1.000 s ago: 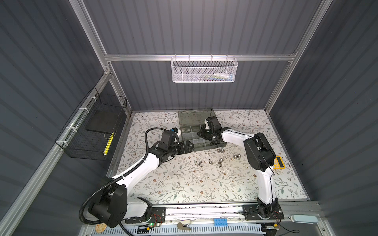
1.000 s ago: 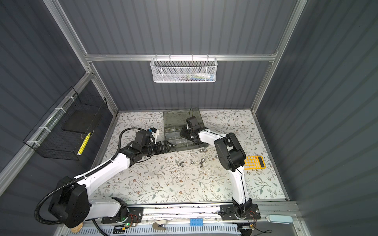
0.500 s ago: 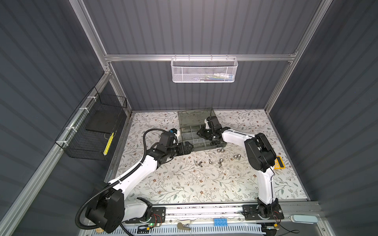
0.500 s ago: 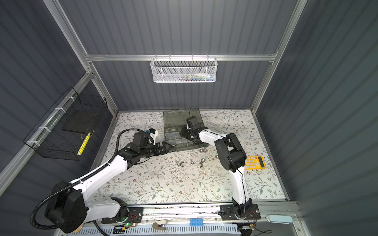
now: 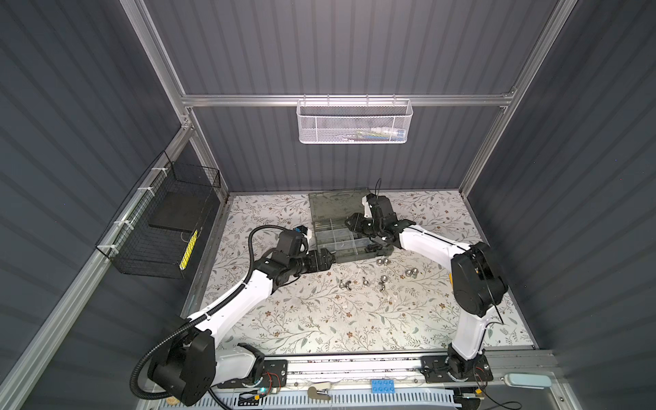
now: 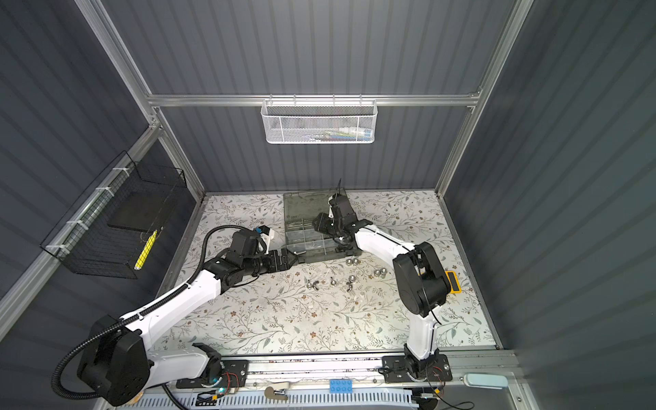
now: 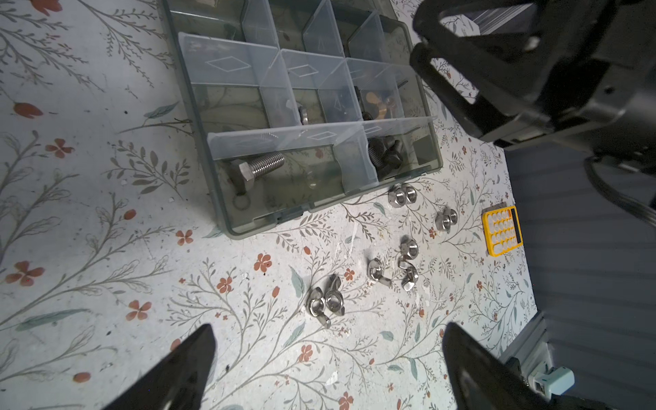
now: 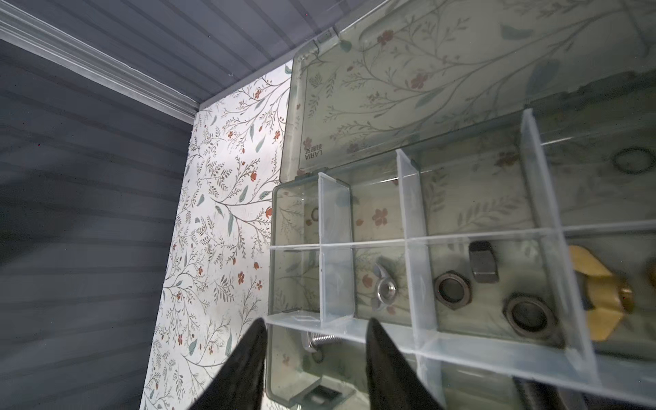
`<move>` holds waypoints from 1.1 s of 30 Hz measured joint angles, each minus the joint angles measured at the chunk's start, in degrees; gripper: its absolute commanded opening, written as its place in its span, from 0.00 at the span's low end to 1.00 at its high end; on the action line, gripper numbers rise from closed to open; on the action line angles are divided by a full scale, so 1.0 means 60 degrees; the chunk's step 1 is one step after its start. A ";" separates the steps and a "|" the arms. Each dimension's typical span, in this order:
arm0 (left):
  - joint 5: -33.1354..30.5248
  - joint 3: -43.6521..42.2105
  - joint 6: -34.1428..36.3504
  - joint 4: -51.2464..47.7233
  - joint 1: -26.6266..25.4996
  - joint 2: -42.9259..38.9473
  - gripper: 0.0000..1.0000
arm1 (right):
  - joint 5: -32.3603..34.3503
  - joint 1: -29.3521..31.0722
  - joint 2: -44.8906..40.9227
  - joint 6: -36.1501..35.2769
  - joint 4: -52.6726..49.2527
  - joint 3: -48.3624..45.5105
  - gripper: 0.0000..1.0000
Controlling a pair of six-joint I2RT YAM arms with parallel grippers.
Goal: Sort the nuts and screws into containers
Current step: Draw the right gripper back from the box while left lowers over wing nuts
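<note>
In a top view the loose nuts (image 5: 382,279) are too small to tell by kind, and the mesh basket's (image 5: 355,124) contents blur. In the right wrist view the edge cuts off a brass piece, and a bolt (image 8: 321,341) shows only partly under a divider (image 8: 497,355).

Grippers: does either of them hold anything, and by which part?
Nothing is held. The left gripper and the right gripper both stand open, with nothing between the jaws.

The case (image 8: 272,248) holds three black nuts (image 8: 452,287), one silver wing nut (image 8: 385,287), at least two brass pieces and more than one bolt (image 7: 261,167). In the middle of a top view I count about nine loose silver nuts (image 5: 383,278). There is one yellow calculator (image 7: 502,230).
</note>
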 measured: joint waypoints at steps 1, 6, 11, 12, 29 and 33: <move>0.0004 0.0000 0.0000 -0.0040 0.0000 0.0000 1.00 | 0.0040 0.0007 -0.0204 -0.0062 0.0007 -0.0186 0.52; 0.0051 0.0000 -0.0004 -0.0069 0.0000 0.0000 1.00 | 0.0328 0.0106 -0.1395 -0.0484 0.0113 -0.1392 0.63; 0.0109 -0.0004 -0.0029 -0.0036 -0.0157 0.0044 0.98 | 0.0856 0.0408 -0.2838 -0.1151 0.0146 -0.2710 0.79; 0.0109 -0.0004 -0.0036 -0.0015 -0.0193 0.0080 0.97 | 0.0947 0.0477 -0.3085 -0.1304 0.0138 -0.2918 0.84; -0.0146 0.0076 -0.0437 0.0313 -0.1504 0.2022 0.70 | 0.2834 0.1490 -0.6189 -0.3275 0.1311 -0.7136 0.99; -0.0226 0.0270 -0.0470 0.0382 -0.1504 0.2568 0.65 | 0.3249 0.1490 -0.6557 -0.3574 0.1555 -0.7548 0.99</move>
